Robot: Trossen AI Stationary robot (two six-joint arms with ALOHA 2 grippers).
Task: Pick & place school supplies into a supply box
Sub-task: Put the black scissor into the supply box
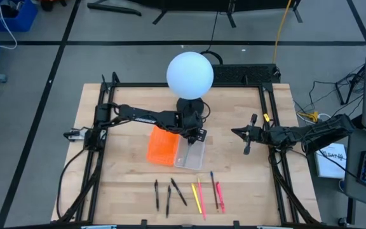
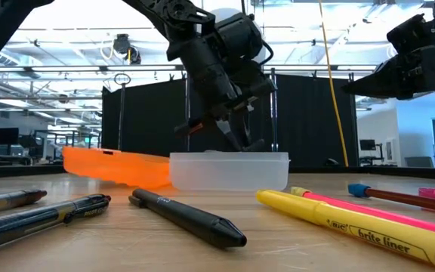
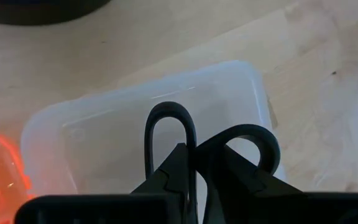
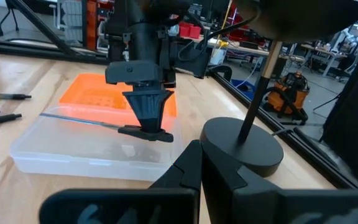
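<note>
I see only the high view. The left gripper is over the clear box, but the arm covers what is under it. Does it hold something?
Observer: Yes. The right wrist view shows the left gripper shut on the small scissors, with the blades lying about level.
Operator: Good. The right gripper only waits at the table's right side. Are the scissors already inside the box?
Observer: Not yet. They hang a little above the rim of the supply box.
Operator: Is anything else lying in the box?
Observer: No. The left wrist view looks down past the scissor handles and shows only the bare floor of the box.
</note>
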